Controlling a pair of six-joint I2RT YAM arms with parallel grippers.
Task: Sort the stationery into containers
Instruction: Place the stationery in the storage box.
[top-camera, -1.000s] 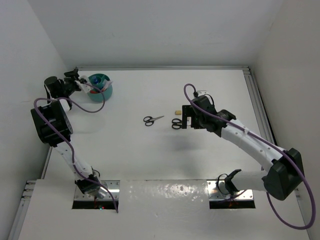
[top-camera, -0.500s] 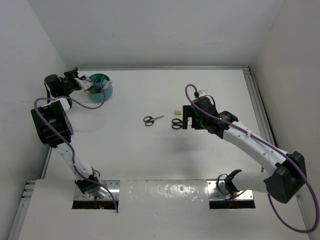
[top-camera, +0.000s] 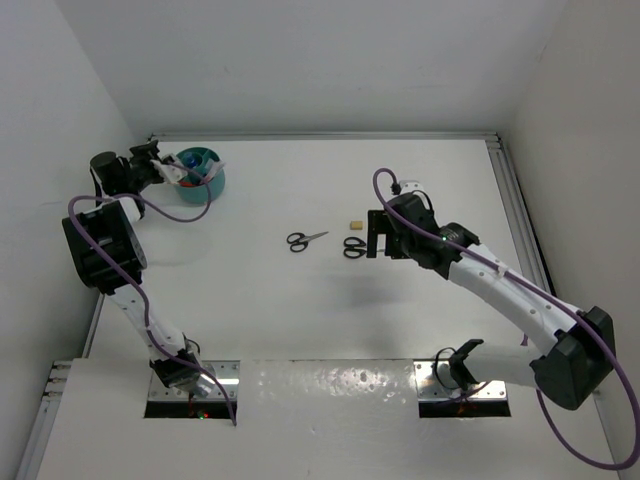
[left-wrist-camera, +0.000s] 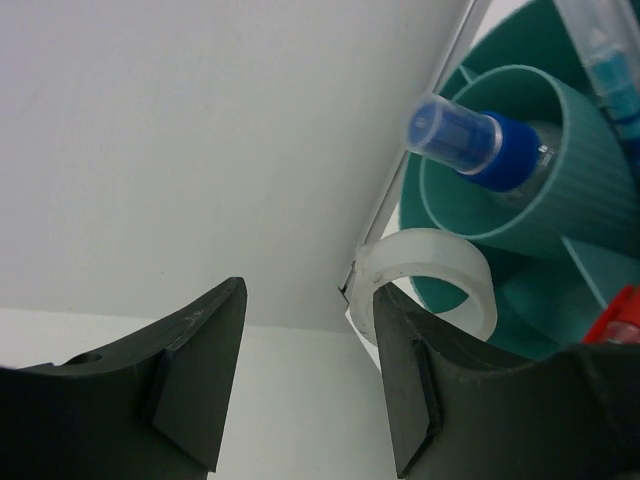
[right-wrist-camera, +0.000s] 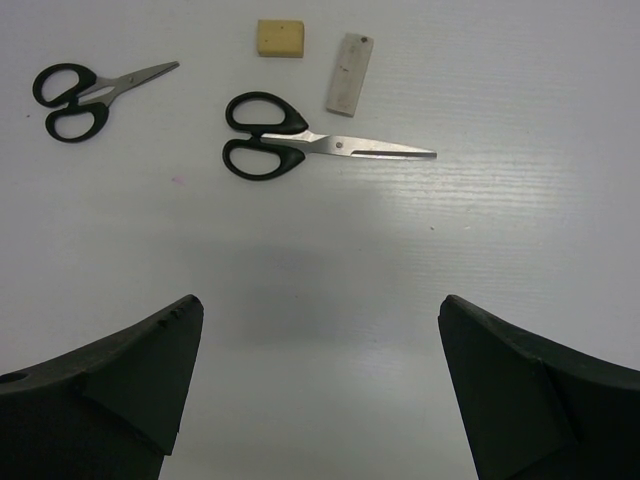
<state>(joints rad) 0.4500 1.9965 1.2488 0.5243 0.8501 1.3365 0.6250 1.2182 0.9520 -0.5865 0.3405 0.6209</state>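
Note:
The round teal organiser (top-camera: 205, 178) stands at the far left. In the left wrist view it (left-wrist-camera: 560, 215) holds a blue-capped bottle (left-wrist-camera: 470, 135) in its central cup, a blue pen (left-wrist-camera: 608, 55) and a red pen (left-wrist-camera: 622, 312). The clear tape roll (left-wrist-camera: 432, 285) leans at the organiser's rim, just beyond one finger (left-wrist-camera: 400, 390). My left gripper (top-camera: 163, 170) (left-wrist-camera: 308, 290) is open, with nothing between its jaws. My right gripper (top-camera: 374, 234) (right-wrist-camera: 320, 300) is wide open above the table, near the larger scissors (right-wrist-camera: 290, 145), smaller scissors (right-wrist-camera: 85, 95), beige eraser (right-wrist-camera: 280, 38) and small white piece (right-wrist-camera: 349, 88).
The white side wall stands close beside the left gripper and the organiser. The table's back rail (top-camera: 320, 135) and right rail (top-camera: 510, 190) bound the work area. Both scissors (top-camera: 305, 240) (top-camera: 355, 247) lie mid-table.
My left gripper has stayed at the organiser. My right gripper has shifted very slightly to the right. The scissors and the eraser have not moved.

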